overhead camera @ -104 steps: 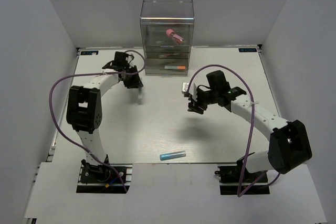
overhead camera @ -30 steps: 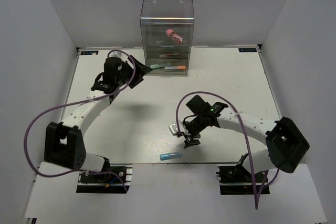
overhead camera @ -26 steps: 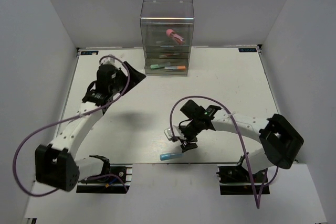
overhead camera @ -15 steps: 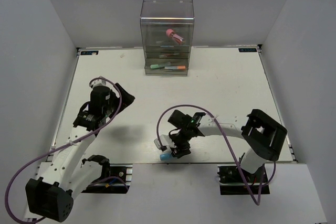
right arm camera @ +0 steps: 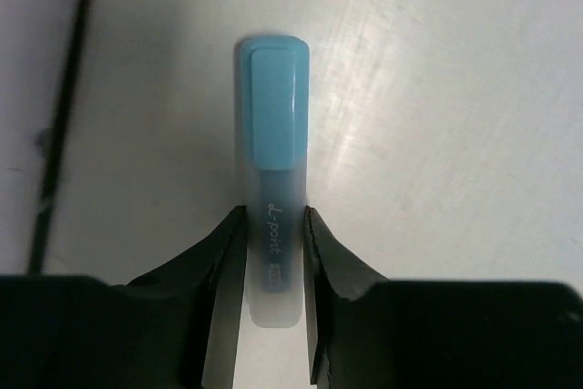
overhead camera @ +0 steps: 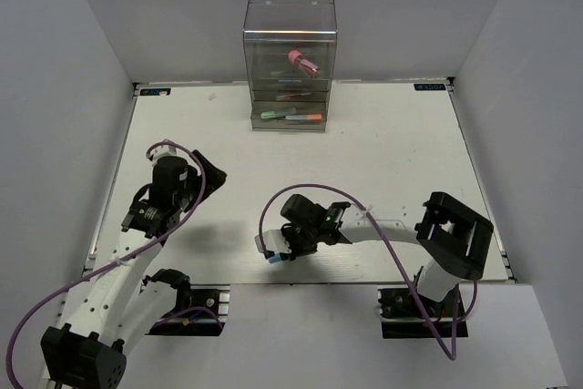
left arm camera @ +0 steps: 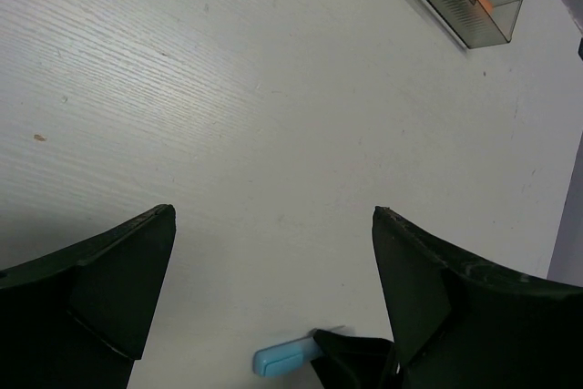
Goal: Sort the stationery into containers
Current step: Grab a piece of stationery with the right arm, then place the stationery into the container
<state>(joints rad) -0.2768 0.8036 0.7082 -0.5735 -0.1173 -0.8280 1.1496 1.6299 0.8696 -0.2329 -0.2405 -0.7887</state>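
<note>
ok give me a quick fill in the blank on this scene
1. The light blue marker sits between the two ____ of the right pincer.
2. The left pincer is ____ and holds nothing.
3. A stubby pink-red tube lies in the ____ drawer of the tall clear plastic box.
Missing: fingers; open; top

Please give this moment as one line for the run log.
left jaws: open, empty | right jaws: closed on blue marker | drawer box: far side of table, pink tube inside
</note>
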